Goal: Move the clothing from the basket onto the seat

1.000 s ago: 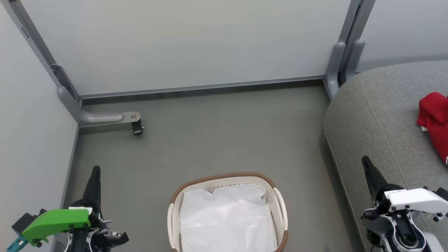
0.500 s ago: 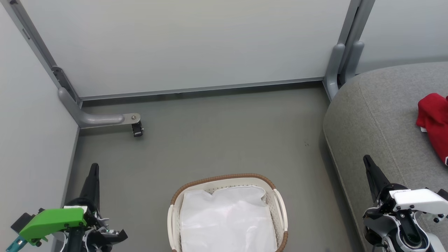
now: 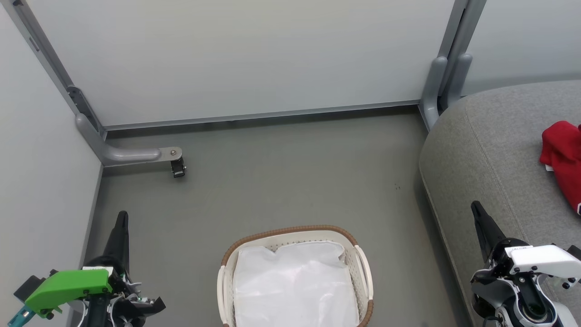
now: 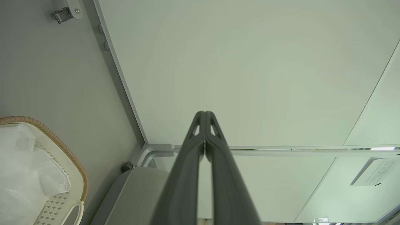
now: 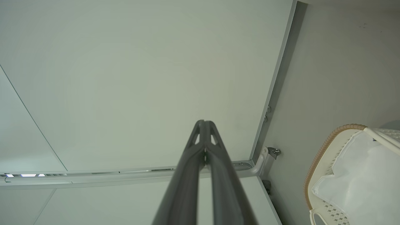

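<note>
Grey floor (image 3: 272,181) was enclosed by pale partition panels (image 3: 249,54). Red clothing (image 3: 563,159) lay on the seat (image 3: 490,150), well in from its rounded corner, beyond the right fingers (image 3: 482,222) and well apart from the left fingers (image 3: 120,231). Between the two pairs stood the basket (image 3: 290,229), containing a white liner (image 3: 295,286). A caster (image 3: 178,167) stood near the floor's far left corner. Both pairs of fingers were pressed fully together, holding and touching nothing.
</note>
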{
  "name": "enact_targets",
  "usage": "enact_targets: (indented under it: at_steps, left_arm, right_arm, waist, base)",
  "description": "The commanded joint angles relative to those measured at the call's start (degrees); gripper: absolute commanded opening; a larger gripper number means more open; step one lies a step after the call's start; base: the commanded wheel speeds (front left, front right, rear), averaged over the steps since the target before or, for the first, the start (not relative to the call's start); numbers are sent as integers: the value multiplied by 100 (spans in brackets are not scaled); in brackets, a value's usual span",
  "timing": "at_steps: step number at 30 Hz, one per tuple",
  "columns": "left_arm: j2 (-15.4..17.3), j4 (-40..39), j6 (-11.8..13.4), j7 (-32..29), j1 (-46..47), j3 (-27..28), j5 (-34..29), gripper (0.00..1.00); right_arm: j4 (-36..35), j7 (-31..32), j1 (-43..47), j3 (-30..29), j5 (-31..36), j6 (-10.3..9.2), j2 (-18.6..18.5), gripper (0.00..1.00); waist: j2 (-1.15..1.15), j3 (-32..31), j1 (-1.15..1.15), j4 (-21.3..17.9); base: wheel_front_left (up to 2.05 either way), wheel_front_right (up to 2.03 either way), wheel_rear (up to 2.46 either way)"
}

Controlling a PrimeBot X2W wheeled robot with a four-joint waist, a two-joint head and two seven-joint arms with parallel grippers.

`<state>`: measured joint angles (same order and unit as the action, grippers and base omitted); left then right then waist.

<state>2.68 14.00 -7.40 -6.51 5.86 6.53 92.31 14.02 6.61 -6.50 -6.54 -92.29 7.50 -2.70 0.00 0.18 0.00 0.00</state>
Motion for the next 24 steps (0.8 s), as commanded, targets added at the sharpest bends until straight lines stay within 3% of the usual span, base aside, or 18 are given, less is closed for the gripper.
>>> enact_targets:
  at_steps: [1,24]
  left_arm:
    - [37,-8,-16,-27,65,12,18,0]
    - [38,-9,-16,-26,65,11,18,0]
  right_arm:
    - [-17,8,62,-11,-23,-2,-34,0]
    - [-17,7,62,-11,-24,-2,-34,0]
  waist:
    - [0,0,0,0]
    - [0,0,0,0]
  base:
    - [0,0,0]
    - [0,0,0]
